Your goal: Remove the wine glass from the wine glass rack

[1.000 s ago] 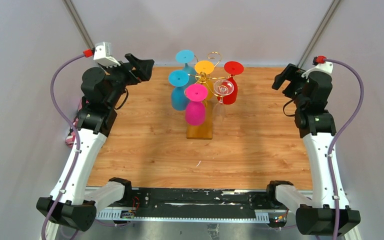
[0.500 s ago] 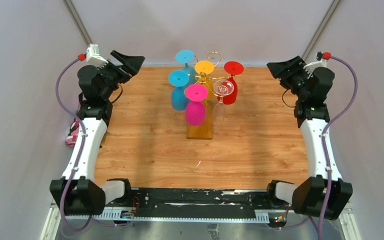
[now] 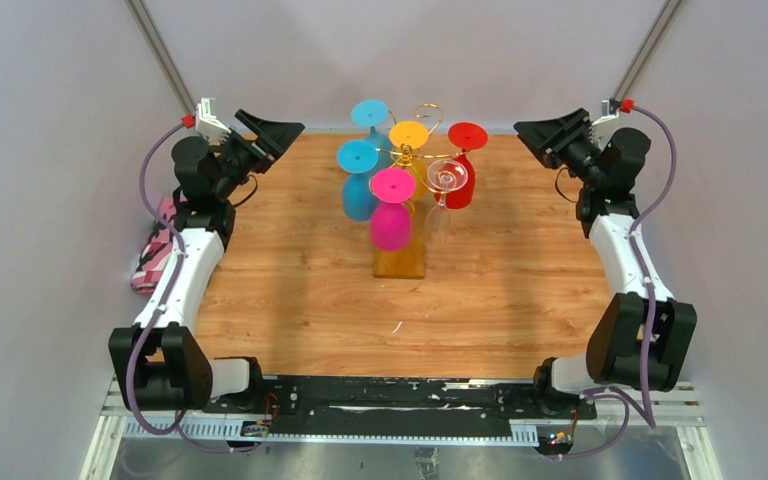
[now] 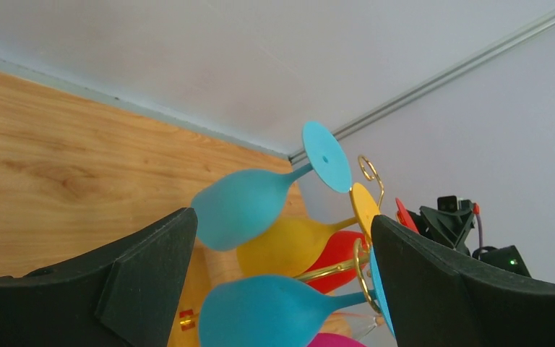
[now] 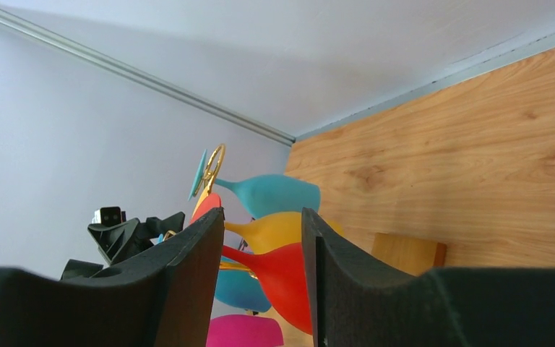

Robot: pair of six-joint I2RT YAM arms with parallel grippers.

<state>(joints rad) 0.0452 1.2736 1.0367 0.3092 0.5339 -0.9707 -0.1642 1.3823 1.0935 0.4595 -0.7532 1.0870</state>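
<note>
The wine glass rack (image 3: 417, 157) is thin gold wire on an amber base (image 3: 400, 262) at the table's back middle. Several glasses hang on it upside down: two blue (image 3: 359, 192), yellow (image 3: 409, 135), red (image 3: 463, 185), magenta (image 3: 391, 226) and clear (image 3: 447, 177). My left gripper (image 3: 278, 128) is open and empty, raised at the back left, pointing at the rack. Its view shows the blue glasses (image 4: 242, 206) between the jaws, close ahead. My right gripper (image 3: 538, 135) is closing, half shut and empty, at the back right, apart from the rack; the red glass (image 5: 282, 278) shows between its fingers (image 5: 195, 260).
A pink cloth (image 3: 155, 255) lies off the table's left edge beside the left arm. Grey walls and two slanting metal posts (image 3: 160, 55) close the back. A small white speck (image 3: 397, 326) lies on the wood in front of the rack.
Both arms have folded back and swung their grippers inward at the back corners, now pointing at the rack. The glasses and rack have not moved.
</note>
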